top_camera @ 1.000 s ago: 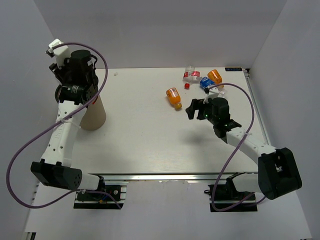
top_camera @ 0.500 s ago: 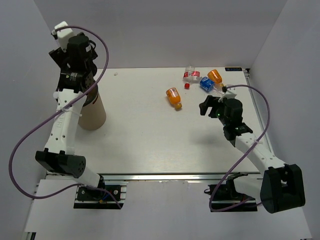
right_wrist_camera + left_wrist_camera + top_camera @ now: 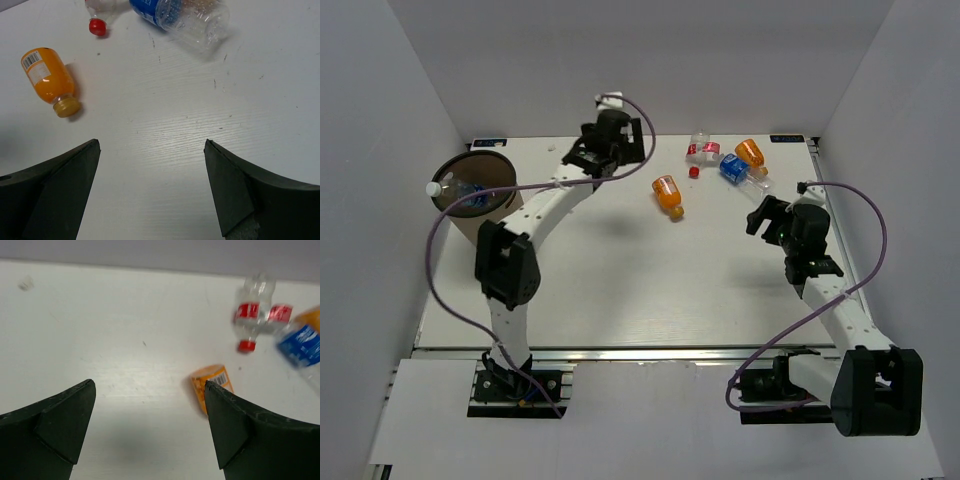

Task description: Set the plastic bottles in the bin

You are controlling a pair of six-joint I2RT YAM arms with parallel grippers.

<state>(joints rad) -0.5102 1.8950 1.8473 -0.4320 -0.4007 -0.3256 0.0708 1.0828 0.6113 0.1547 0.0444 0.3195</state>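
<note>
Left gripper (image 3: 149, 385) near stubby orange bottle (image 3: 209, 375)

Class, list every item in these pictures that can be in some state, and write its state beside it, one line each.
bin: upright, open top, bottles inside
near orange bottle: on its side, capped
far orange bottle: on its side
red-label bottle: on its side, red cap on
blue-label bottle: on its side
left hand: open, empty
right hand: open, empty
</note>
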